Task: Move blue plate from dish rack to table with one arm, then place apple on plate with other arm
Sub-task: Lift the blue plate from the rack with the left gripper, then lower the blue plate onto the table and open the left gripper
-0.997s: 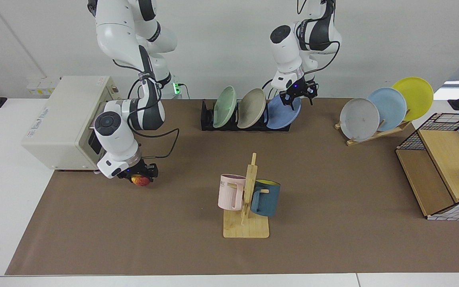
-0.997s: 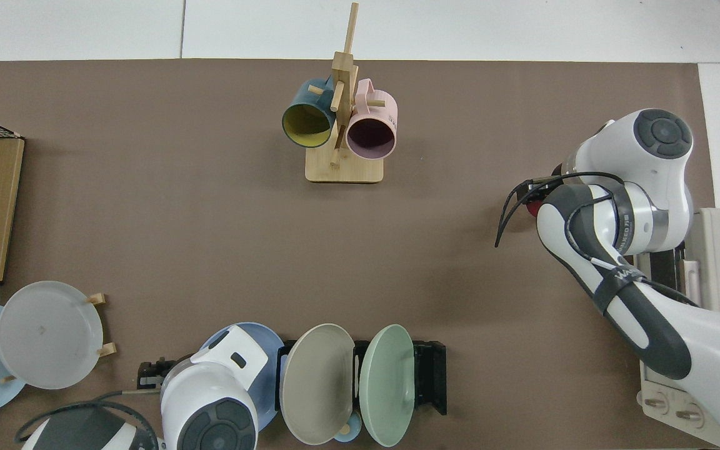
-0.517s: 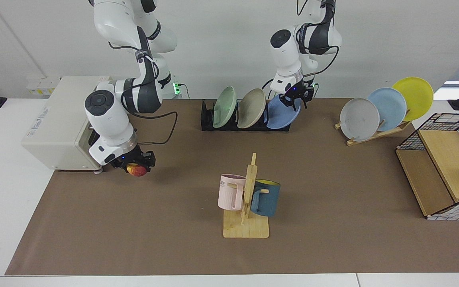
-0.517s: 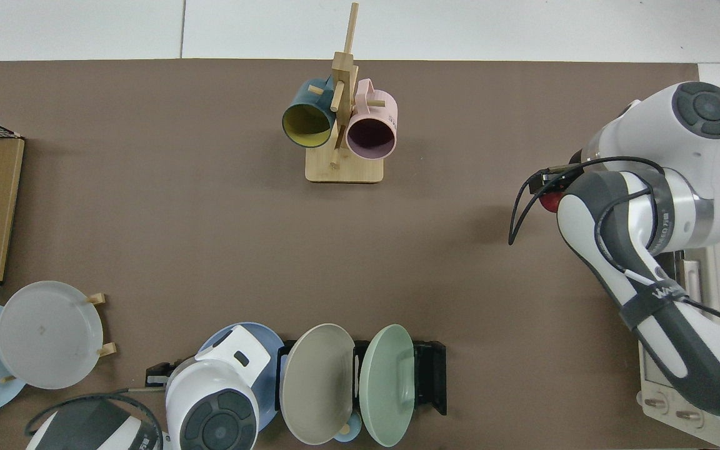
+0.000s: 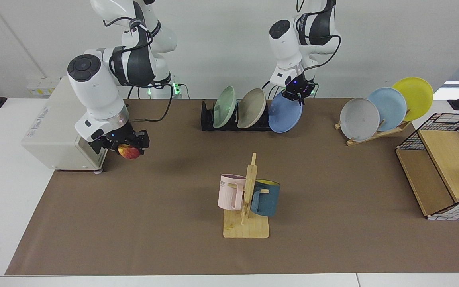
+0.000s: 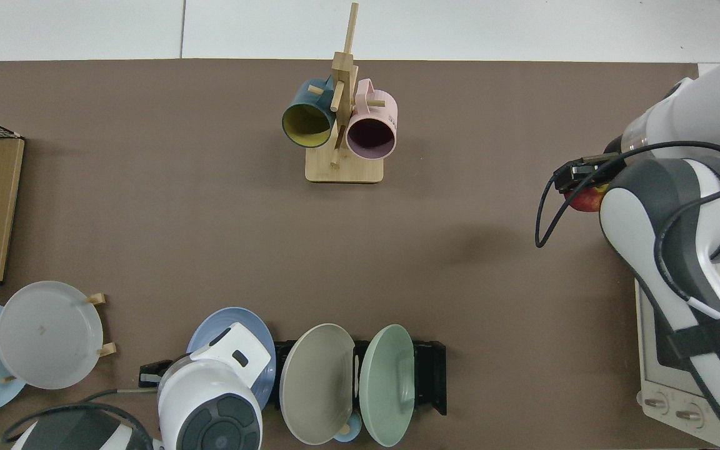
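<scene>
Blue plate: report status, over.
Left gripper shut on blue plate, beside dish rack. Right gripper shut on apple, off table. Mug stand mid-mat.

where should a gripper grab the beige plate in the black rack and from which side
Take the beige plate by its top rim, coming down from above. It stands on edge in the dish rack, leaning, with the green plate close beside it, so only the upper edge is free for fingers to straddle.
</scene>
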`<act>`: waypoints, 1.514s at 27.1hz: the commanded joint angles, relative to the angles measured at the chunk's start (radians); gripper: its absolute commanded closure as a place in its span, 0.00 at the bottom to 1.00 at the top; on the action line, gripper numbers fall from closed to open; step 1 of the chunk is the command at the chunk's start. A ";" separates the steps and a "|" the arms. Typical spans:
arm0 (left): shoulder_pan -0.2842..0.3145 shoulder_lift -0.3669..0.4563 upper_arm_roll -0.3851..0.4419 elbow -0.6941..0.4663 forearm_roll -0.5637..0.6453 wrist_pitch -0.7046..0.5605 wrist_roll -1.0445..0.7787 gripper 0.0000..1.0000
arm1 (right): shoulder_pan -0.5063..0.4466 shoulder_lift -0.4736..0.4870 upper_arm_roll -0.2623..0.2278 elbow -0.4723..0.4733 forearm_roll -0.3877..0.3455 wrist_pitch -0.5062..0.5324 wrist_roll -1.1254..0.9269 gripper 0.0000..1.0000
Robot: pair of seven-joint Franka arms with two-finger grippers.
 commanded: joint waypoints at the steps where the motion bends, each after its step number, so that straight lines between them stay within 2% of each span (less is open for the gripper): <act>1: 0.002 0.005 -0.016 0.069 0.092 -0.083 -0.011 1.00 | -0.006 0.010 0.005 0.006 0.006 0.003 0.001 1.00; 5: 0.028 0.020 -0.005 0.118 0.126 -0.090 0.007 1.00 | -0.004 0.010 0.005 0.006 0.006 0.003 0.004 1.00; 9: 0.095 0.107 0.016 0.251 0.124 -0.089 0.076 1.00 | -0.004 0.008 0.006 0.000 0.006 0.003 0.007 1.00; 14: 0.098 0.241 0.113 0.428 0.109 -0.080 0.066 1.00 | -0.004 0.008 0.006 0.000 0.006 0.003 0.005 1.00; 17: 0.100 0.292 0.150 0.477 0.020 -0.060 0.064 1.00 | -0.004 0.008 0.006 0.000 0.006 0.003 0.005 1.00; 21: 0.100 0.290 0.211 0.450 -0.165 0.054 0.087 1.00 | -0.004 0.008 0.006 0.000 0.006 0.003 0.004 1.00; 25: 0.100 0.289 0.219 0.416 -0.307 0.103 0.136 1.00 | -0.004 0.008 0.006 -0.003 0.008 0.003 0.004 1.00; 29: 0.088 0.313 0.217 0.388 -0.376 0.159 0.145 1.00 | -0.004 0.008 0.006 -0.004 0.008 0.003 0.004 1.00; 31: 0.078 0.344 0.205 0.362 -0.408 0.218 0.144 1.00 | -0.004 0.008 0.006 -0.004 0.008 0.003 0.004 1.00; 36: 0.045 0.359 0.196 0.313 -0.500 0.360 0.135 1.00 | -0.004 0.008 0.006 -0.006 0.008 0.005 0.004 1.00; 39: 0.025 0.422 0.159 0.278 -0.503 0.468 0.109 1.00 | -0.004 0.008 0.006 -0.007 0.008 0.005 0.002 1.00; 41: 0.014 0.457 0.126 0.231 -0.503 0.585 0.075 1.00 | -0.004 0.008 0.006 -0.009 0.008 0.005 0.002 1.00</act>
